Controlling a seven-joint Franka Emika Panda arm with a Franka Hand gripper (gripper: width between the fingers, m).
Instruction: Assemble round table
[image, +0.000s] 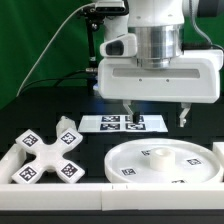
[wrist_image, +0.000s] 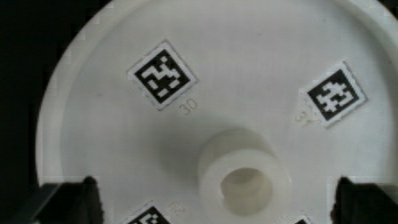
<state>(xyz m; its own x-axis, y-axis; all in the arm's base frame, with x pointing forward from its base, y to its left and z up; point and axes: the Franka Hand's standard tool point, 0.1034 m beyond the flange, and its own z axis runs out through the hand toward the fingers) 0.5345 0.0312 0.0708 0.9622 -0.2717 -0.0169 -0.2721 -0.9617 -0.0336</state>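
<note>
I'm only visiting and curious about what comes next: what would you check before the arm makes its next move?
1. Gripper open and empty: ok.
2. Post standing upright at the middle of the round disc: ok.
3. Post fixed tightly in the disc: cannot tell.
4. Gripper not touching the post, with one finger on each side of it: ok.
5. Cross base lying apart from the disc, with nothing on it: ok.

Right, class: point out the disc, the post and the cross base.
Disc (image: 135, 153), exterior view, flat top face.
Post (wrist_image: 240, 180), wrist view, its end.
Cross base (image: 47, 158), exterior view, its centre.
</note>
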